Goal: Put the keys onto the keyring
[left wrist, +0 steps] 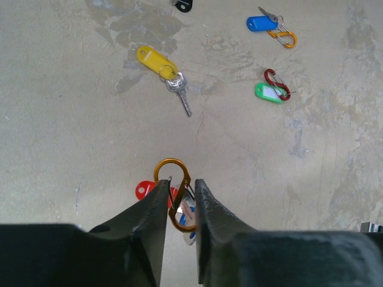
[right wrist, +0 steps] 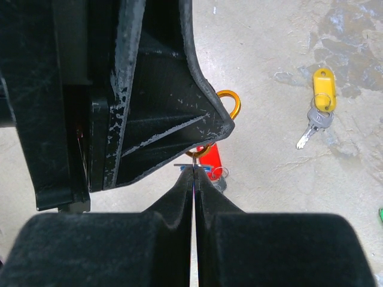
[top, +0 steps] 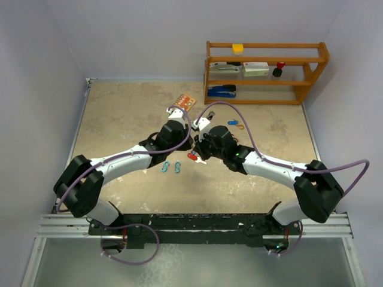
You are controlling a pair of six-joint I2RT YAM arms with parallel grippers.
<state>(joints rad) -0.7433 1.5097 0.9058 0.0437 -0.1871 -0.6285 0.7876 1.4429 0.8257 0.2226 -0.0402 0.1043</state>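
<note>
My left gripper [left wrist: 180,186] is opening around an orange carabiner keyring [left wrist: 172,168] above the table. My right gripper [right wrist: 195,169] is shut on a thin silver key with a blue tag [right wrist: 204,171], pressed against the keyring's lower loop [right wrist: 200,152]. A red-tagged key [right wrist: 211,160] lies on the table just beneath; it also shows in the left wrist view [left wrist: 143,190]. A yellow-tagged key [left wrist: 158,61], a green tag with a red clip [left wrist: 269,92] and a blue-tagged key with an orange clip [left wrist: 262,23] lie further out. In the top view both grippers meet at mid-table [top: 195,148].
Two teal wire clips [top: 171,167] lie near the left arm. A black tag [left wrist: 182,5] sits at the far edge of the left wrist view. A wooden shelf [top: 266,45] with small items stands at the back right. An orange card [top: 185,101] lies near the back.
</note>
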